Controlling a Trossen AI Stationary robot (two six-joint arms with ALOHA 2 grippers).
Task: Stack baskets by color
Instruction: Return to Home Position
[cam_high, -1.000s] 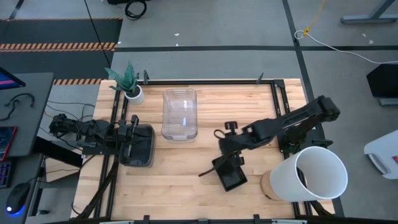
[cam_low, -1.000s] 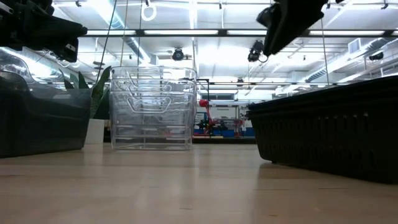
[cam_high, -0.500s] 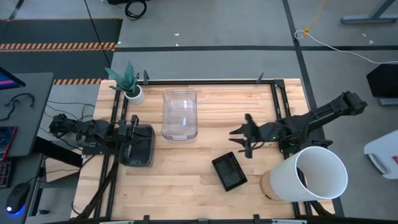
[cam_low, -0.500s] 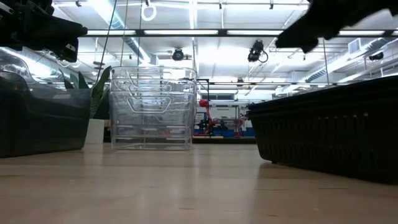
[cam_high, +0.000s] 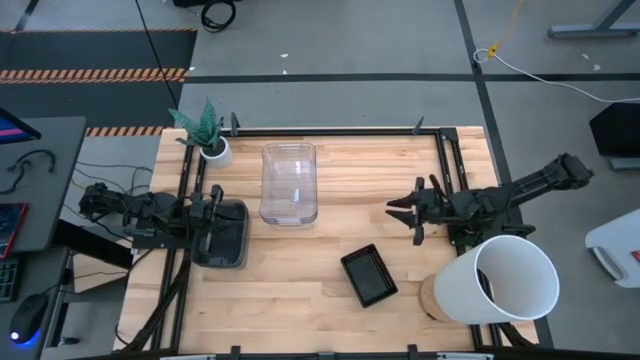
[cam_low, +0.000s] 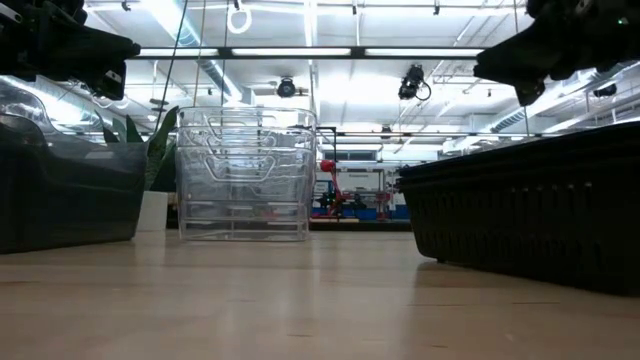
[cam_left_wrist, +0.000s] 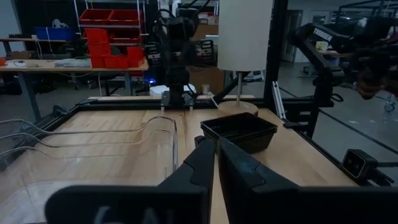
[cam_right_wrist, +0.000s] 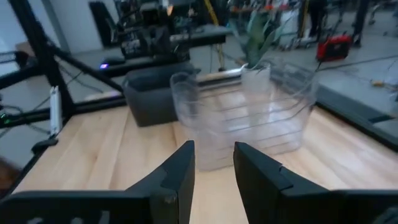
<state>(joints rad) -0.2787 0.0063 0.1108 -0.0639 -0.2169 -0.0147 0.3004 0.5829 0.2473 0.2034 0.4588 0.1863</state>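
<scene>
Left of the clear bins (cam_high: 289, 185), just beside them, the grey trays (cam_high: 235, 246) sit nested. My left gripper (cam_left_wrist: 215, 145) hangs over that stack and hides part of it from above, so I cannot count the trays. Its 2 fingers are pressed together and hold nothing. Up and left of the clear bins in the high view stands a small white plant pot (cam_high: 216, 152). The clear bins form 1 nested stack with nothing else inside, and the low view shows their rims one above another. Right of the clear bins and lower in the high view, well apart, the black baskets (cam_high: 368, 275) form 1 stack lying askew. The low view cuts it off at the side, and I cannot tell how many are nested. Farther right of the clear bins, my right gripper (cam_right_wrist: 213, 148) hangs above bare wood, its 2 fingers spread, empty, touching nothing. Farthest right stands a lamp with a big white shade (cam_high: 520, 285).
</scene>
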